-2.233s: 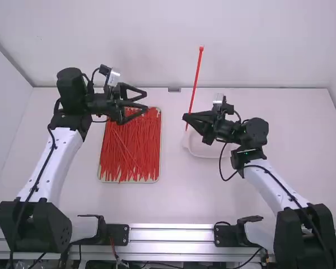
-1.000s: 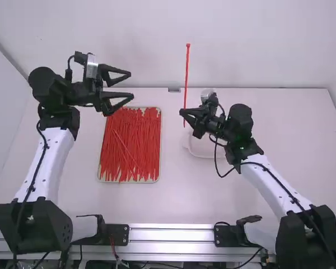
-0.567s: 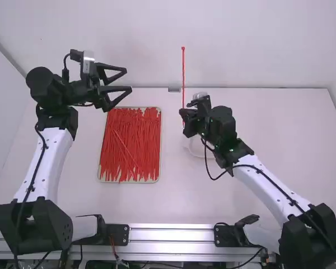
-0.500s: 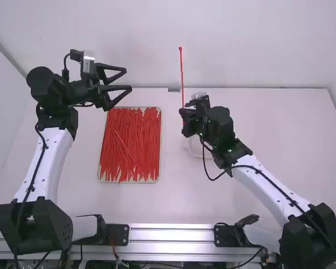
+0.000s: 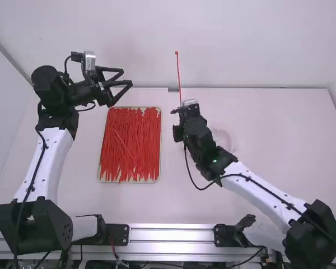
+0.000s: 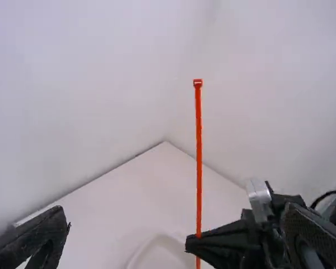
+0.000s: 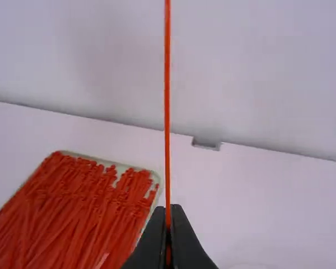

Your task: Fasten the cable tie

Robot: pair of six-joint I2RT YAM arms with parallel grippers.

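High view: the right gripper [image 5: 181, 110] stands raised over the middle of the tabletop [image 5: 280, 129], just past the far right corner of the tray [image 5: 159, 147]. It is pinched fully closed on the lower end of a single red cable tie [image 5: 178, 78]. The tie rises out of the fingertips almost upright, leaning slightly left, and its free top end shows against the white back wall [image 5: 241, 39]. In the right wrist view the two fingertips meet with no gap, and the tie runs straight out from between them past the picture's edge.

The left gripper [image 5: 122, 85] hangs in the air near the tray's far left corner, well apart from the tie. It is spread wide, holds nothing and points toward the tie. The left wrist view looks along that line: the tie stands upright ahead with its small square head on top, and the right gripper is clamped at its foot.

Open air lies between the left gripper and the tie, above the tray's far edge. The tray lies left of the middle, its long sides running away from the camera, and it carries a thick pile of red ties [image 5: 129, 143]. To the right of the right arm a broad stretch of white tabletop runs out to the side wall and the back wall. A small grey bracket [image 5: 174, 88] sits at the tabletop's far edge, just behind the tie.
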